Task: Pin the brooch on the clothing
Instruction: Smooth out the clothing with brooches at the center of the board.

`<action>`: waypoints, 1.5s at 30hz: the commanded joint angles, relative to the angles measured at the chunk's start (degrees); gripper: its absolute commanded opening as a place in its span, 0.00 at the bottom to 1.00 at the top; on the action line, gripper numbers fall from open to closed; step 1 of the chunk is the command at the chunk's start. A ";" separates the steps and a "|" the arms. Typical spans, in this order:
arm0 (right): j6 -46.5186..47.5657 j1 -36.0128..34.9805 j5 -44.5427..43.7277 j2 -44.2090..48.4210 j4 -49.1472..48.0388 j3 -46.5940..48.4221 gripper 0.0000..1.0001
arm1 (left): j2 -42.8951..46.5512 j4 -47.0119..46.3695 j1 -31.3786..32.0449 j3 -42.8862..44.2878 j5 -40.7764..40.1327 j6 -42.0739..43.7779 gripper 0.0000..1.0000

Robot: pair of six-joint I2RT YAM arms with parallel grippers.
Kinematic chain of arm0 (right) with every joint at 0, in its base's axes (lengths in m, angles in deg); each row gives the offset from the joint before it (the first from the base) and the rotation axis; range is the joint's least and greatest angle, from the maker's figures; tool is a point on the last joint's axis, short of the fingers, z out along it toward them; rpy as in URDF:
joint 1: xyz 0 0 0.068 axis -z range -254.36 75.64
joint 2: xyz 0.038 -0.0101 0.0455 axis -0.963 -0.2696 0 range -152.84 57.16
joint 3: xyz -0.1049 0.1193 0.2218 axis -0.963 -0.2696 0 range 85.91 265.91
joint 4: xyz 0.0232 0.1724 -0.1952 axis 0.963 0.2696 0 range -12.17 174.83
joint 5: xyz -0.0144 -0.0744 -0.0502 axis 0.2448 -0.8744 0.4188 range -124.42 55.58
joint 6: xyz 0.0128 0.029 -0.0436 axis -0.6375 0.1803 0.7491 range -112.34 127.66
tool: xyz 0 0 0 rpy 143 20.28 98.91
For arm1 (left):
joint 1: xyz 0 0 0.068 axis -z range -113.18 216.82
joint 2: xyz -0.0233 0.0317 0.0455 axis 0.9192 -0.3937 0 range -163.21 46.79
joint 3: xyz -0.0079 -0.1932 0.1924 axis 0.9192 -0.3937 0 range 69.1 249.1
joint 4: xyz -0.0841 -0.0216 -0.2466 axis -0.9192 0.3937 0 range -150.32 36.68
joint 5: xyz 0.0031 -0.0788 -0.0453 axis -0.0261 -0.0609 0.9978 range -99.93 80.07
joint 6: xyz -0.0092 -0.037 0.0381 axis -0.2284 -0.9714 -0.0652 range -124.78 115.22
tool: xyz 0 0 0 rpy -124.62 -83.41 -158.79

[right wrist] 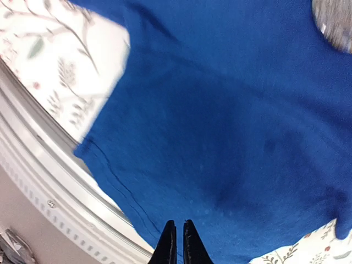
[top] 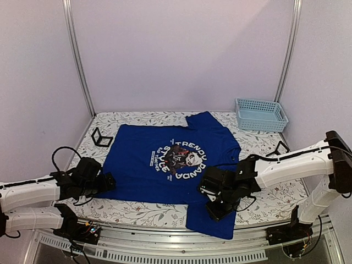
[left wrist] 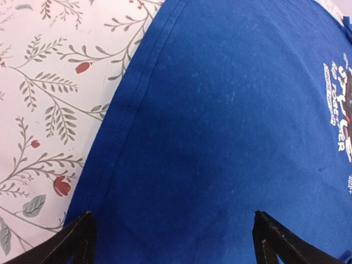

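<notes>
Two fingers of my left end effector [left wrist: 176, 242] stand wide apart over the hem of the royal-blue short-sleeved T-shirt [top: 143, 165] with a round panda print, which lies spread on the floral-cloth desk [top: 264, 206]. My right end effector [right wrist: 180, 242] has its fingers pressed together, nothing visible between them, above the shirt's near sleeve.

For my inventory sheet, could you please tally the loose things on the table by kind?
Blue T-shirt: 1
Pale-blue basket: 1
Small black frames: 2
Brooch: 1
Total: 5
The brooch shows only in part, in one view.
</notes>
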 commanded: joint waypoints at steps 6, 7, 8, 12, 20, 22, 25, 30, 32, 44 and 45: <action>12.10 28.68 -4.47 6.27 -5.70 3.51 0.08 | 6.03 0.48 0.60 2.82 -2.70 2.05 0.98; 13.34 31.75 -4.55 4.63 -7.66 4.51 0.08 | 5.11 -1.20 0.52 2.82 -3.12 2.72 0.98; 15.24 34.20 -6.32 2.91 -10.34 6.09 0.07 | 3.85 -3.20 0.32 2.78 -3.20 3.61 0.98; 21.27 40.16 -7.96 -9.40 -15.31 16.11 0.05 | -5.25 -9.08 -1.83 3.97 -1.33 6.55 0.98; 24.45 45.81 -12.92 -27.36 -15.38 24.55 0.04 | -15.65 -9.57 -2.80 2.51 3.61 1.45 0.89; 24.30 46.73 -15.03 -28.39 -15.44 23.82 0.03 | -13.61 -9.07 -2.73 0.59 4.05 -0.74 0.89; 25.62 47.63 -16.63 -29.63 -15.49 22.98 0.03 | -9.15 -7.52 -2.60 -1.85 4.86 -4.53 0.88; 27.20 47.95 -17.04 -30.06 -15.37 24.46 0.03 | -2.12 -6.06 -2.53 -4.52 4.19 -7.27 0.88; 27.61 47.94 -16.74 -29.86 -14.80 26.01 0.04 | -0.45 -5.27 -2.57 -4.38 3.39 -6.97 0.88; 29.90 48.68 -6.38 -12.77 -13.02 34.00 0.64 | 0.58 -8.98 -3.96 11.24 -8.86 17.33 0.99; 29.99 49.49 -3.88 -10.24 -13.52 33.59 0.76 | 0.28 -11.27 -5.27 12.64 -8.17 20.87 1.00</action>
